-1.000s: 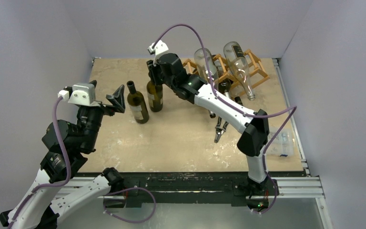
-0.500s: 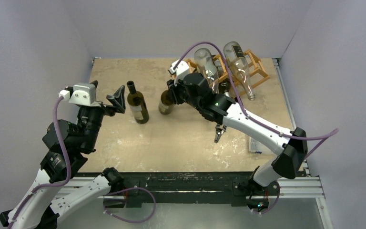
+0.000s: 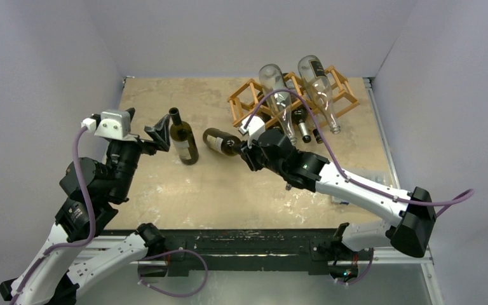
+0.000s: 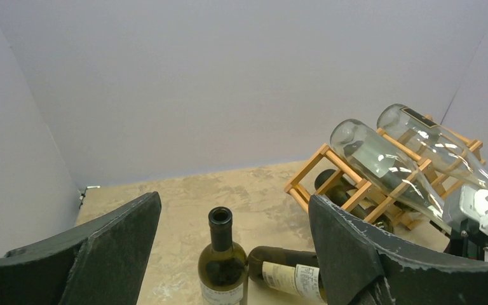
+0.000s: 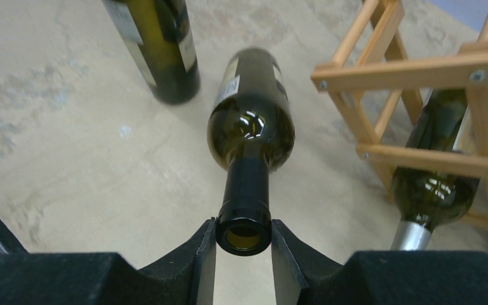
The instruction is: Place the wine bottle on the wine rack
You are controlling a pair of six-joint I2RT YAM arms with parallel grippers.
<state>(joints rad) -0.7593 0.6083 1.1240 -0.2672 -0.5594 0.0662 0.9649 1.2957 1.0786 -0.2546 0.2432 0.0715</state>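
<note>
The wine bottle (image 5: 251, 121) is held level by its neck in the clamped right gripper (image 5: 244, 235), just left of the far-right wine rack (image 5: 413, 68), presumably for sliding into a cell. The left gripper (image 3: 159, 132) is spread open beside an upright bottle (image 3: 184, 143). Mottled beige tabletop (image 3: 165, 95); plain grey walls (image 3: 241, 32).

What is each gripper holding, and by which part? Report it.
Right gripper holds the tipped bottle by the mouth end of its neck. Left gripper is open, holding nothing.
</note>
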